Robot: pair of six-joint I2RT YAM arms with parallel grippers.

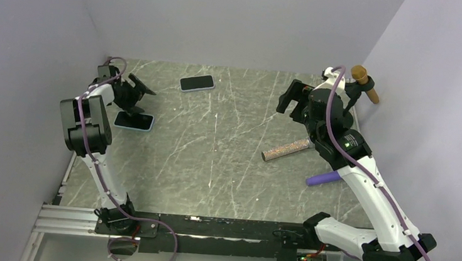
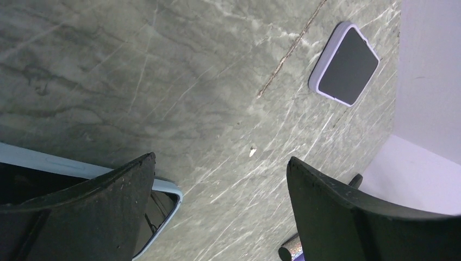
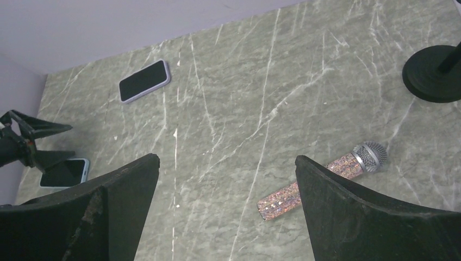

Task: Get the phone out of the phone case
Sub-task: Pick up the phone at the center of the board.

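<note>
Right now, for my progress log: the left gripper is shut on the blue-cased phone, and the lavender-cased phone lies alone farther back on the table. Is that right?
Not quite. The left gripper is open, jaws wide apart, with the blue-cased phone lying ungripped on the table by it, as the left wrist view shows. The lavender-cased phone does lie alone farther back.

Grey-green, white-veined table [image 1: 225, 168] with a lilac phone case [image 1: 196, 83], pale blue phone case [image 1: 134, 121] and glittery pink microphone [image 1: 286, 150].
</note>
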